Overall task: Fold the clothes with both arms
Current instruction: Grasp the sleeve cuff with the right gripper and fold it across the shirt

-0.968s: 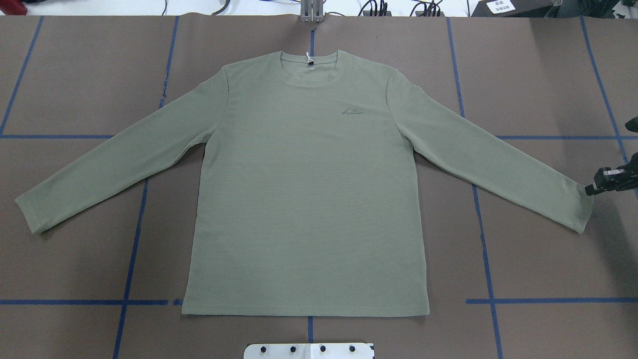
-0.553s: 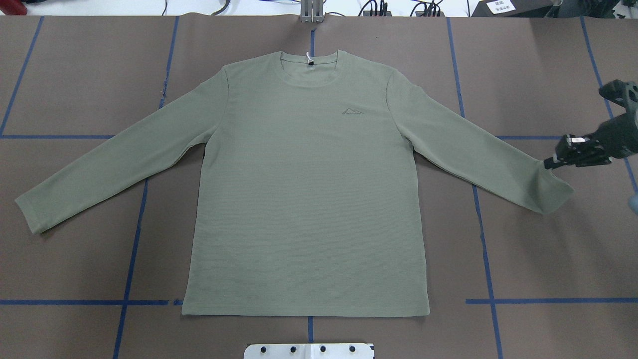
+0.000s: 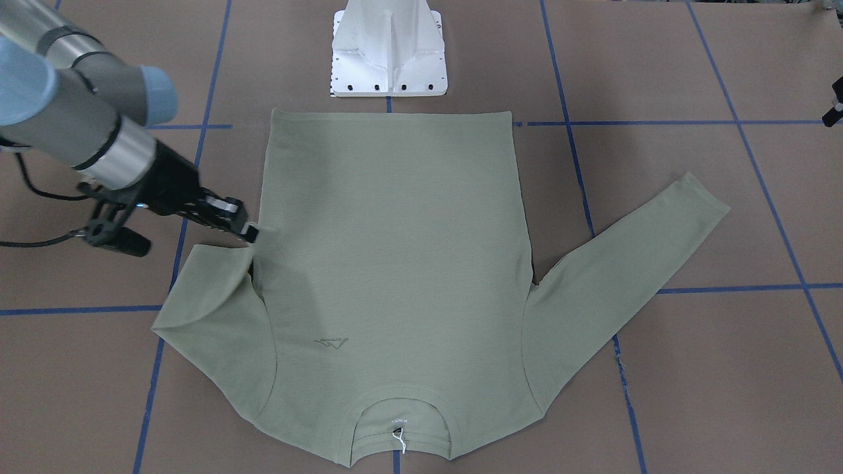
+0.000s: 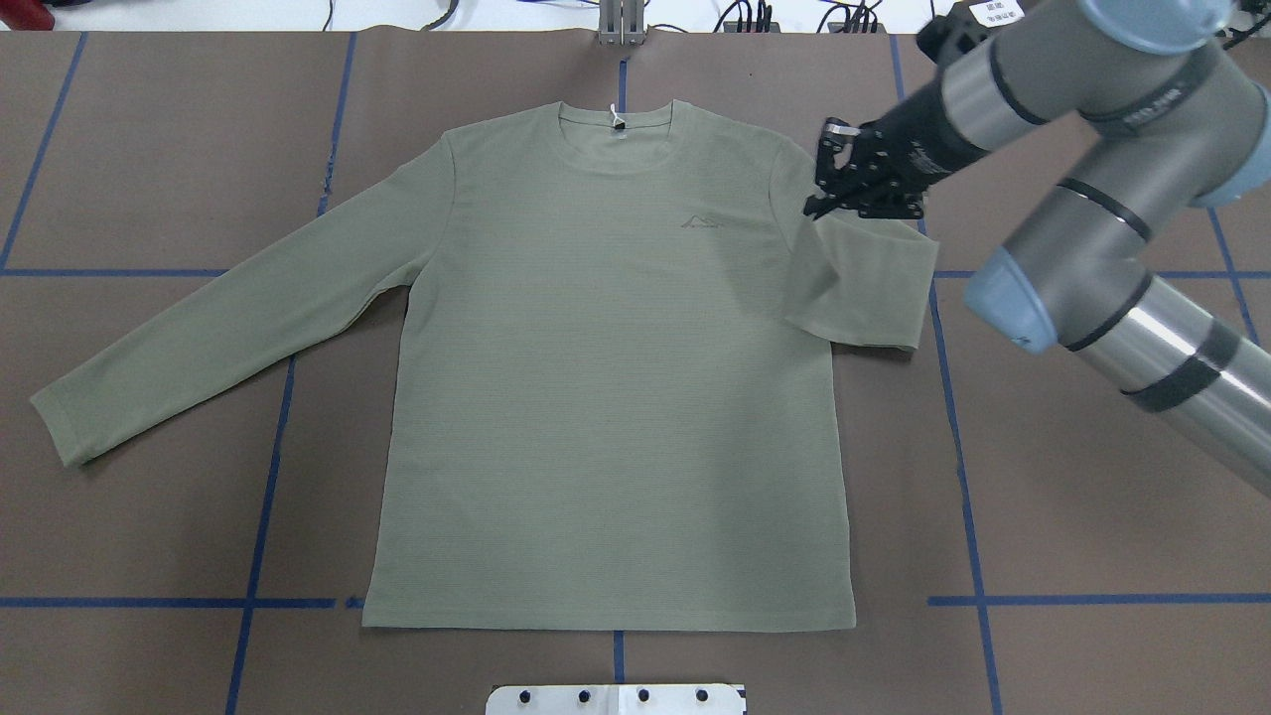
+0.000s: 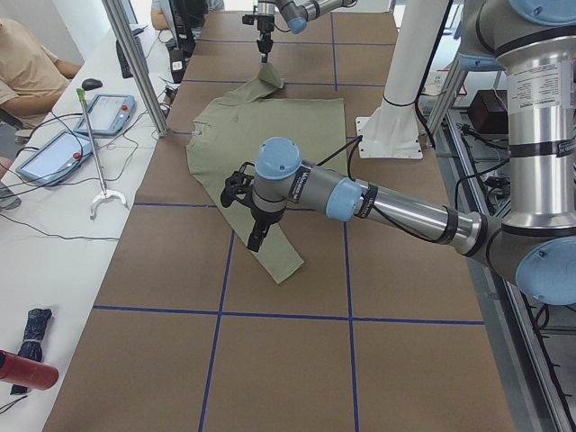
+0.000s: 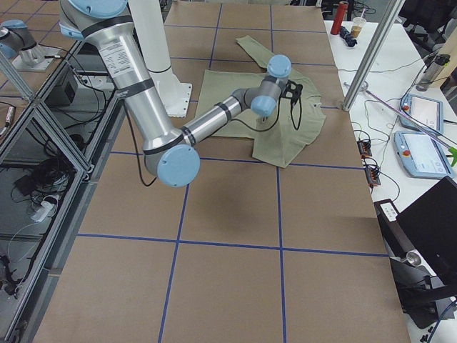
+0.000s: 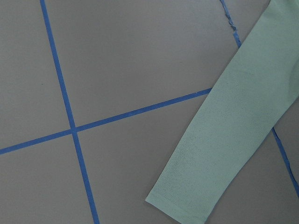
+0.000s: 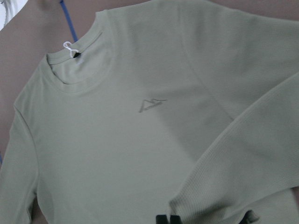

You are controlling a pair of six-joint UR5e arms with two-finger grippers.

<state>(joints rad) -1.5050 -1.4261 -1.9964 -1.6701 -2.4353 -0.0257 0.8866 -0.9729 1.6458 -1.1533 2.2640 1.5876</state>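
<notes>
The pale green long-sleeved shirt (image 4: 616, 397) lies flat and face up on the brown table, collar away from the robot. My right gripper (image 4: 816, 206) is shut on the cuff of its right sleeve (image 4: 864, 288) and holds it up by the right shoulder, so that the sleeve doubles back on itself. The front-facing view shows the same gripper (image 3: 251, 232) at the body's edge. The left sleeve (image 4: 199, 328) lies stretched out, its cuff (image 7: 187, 205) below the left wrist camera. My left gripper (image 5: 256, 236) hangs high above that sleeve; I cannot tell whether it is open or shut.
The white pedestal base (image 3: 388, 52) stands just behind the shirt's hem. Blue tape lines (image 4: 263, 497) cross the brown mat. Beyond the table's far edge are tablets (image 5: 54, 153), a metal post (image 5: 135, 63), cables and a seated person (image 5: 27, 63).
My right gripper has carried the right sleeve's cuff from the far right inward and toward the collar, folding the sleeve over itself. The shirt's body and left sleeve have not moved.
</notes>
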